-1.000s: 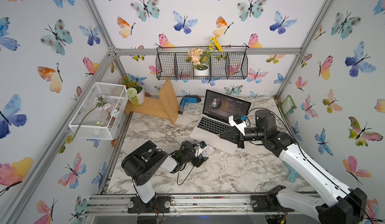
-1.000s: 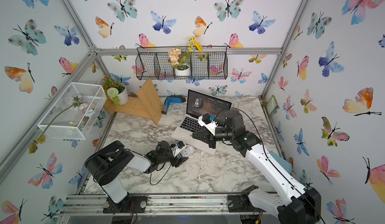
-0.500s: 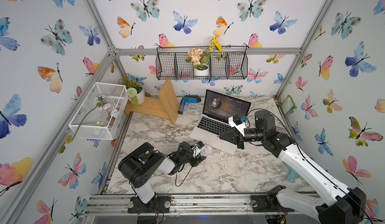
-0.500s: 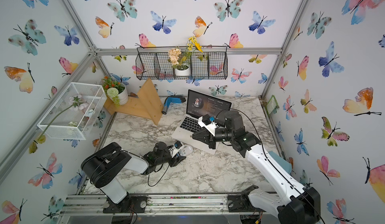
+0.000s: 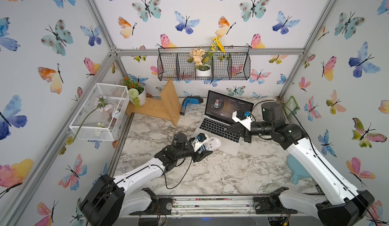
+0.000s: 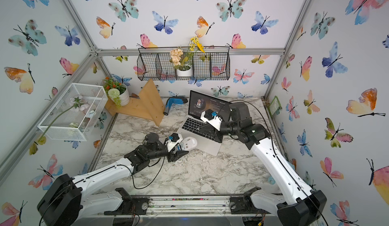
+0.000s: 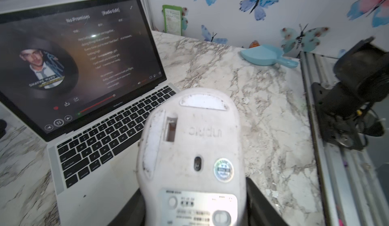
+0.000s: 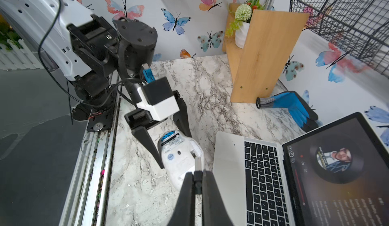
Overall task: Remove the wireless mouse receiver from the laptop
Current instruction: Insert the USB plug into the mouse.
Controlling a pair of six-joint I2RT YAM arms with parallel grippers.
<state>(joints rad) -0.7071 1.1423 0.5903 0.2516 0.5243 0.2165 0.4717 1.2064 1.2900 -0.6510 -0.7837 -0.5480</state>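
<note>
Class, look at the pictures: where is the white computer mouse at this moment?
In a top view the white mouse is held underside up by the left gripper, over the marble table, just beside the laptop's front corner.

Clutter on the marble table
A white mouse sits belly-up in the jaws of the left gripper; a blue glove and a wooden stand lie beyond the right gripper, a pale blue scoop near the table's front right.

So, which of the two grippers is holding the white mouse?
The left gripper: it clamps the upturned white mouse. The right gripper is shut on a thin silver piece instead.
</note>
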